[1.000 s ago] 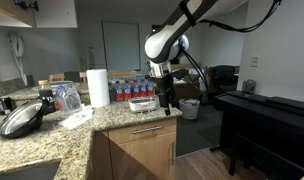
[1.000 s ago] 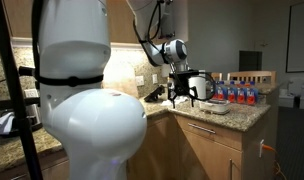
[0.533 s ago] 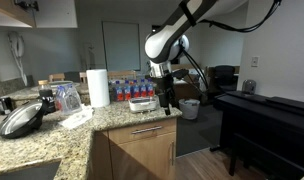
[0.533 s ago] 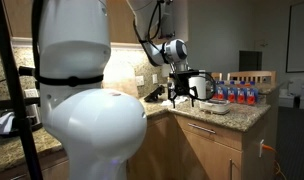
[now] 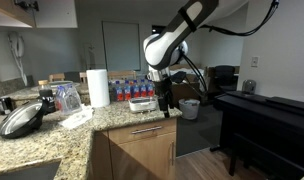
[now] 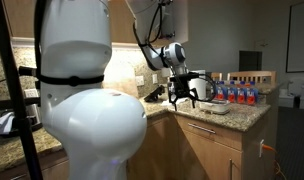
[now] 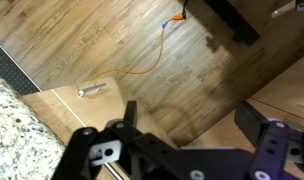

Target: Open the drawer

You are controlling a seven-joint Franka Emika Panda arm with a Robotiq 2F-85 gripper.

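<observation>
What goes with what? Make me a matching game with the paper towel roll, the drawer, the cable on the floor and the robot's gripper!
Things:
1. paper towel roll
2. drawer
3. cable
4. gripper

Colour, place or state:
A. orange
B. shut, just under the countertop
C. white, standing upright
D. open, holding nothing, above the floor beside the counter

Pairs: 1-C, 2-B, 3-A, 4-D
</observation>
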